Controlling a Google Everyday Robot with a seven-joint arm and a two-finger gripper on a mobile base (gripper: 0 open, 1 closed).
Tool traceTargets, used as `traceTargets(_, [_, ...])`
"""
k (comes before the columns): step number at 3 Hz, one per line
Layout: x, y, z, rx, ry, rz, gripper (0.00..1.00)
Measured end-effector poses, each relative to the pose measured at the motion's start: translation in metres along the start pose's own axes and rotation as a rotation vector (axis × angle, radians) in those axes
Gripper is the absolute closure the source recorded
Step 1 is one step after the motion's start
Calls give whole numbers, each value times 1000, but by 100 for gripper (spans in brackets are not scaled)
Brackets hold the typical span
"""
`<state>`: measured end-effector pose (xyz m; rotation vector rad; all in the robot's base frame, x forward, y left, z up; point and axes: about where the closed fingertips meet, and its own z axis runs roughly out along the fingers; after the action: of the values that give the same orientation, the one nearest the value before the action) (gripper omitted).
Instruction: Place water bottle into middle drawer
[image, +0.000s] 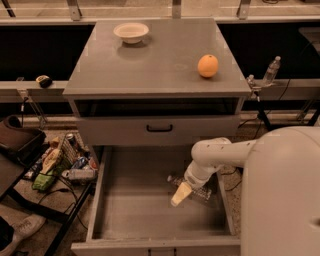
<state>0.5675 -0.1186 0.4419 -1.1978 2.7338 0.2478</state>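
Observation:
The middle drawer (132, 207) is pulled out wide at the bottom of the grey cabinet, its bare grey floor showing. On that floor, toward the right side, the clear water bottle (199, 192) lies flat. My gripper (180, 195) hangs on the white arm down inside the drawer, its cream tip in front of the bottle's middle and covering part of it. It is open and does not hold the bottle.
Above the open drawer is a shut drawer front with a black handle (159, 128). An orange (208, 65) and a white bowl (131, 31) sit on the cabinet top. A small clear bottle (271, 70) stands on the right rail. Clutter lies on the floor (60, 162) to the left.

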Motion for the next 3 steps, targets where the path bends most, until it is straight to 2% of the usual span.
traceTargets(1, [7, 18, -73, 27, -14, -16, 0])
traceTargets(2, [13, 39, -158, 66, -4, -59, 0])
traceTargets(3, [8, 48, -253, 137, 8, -70, 0])
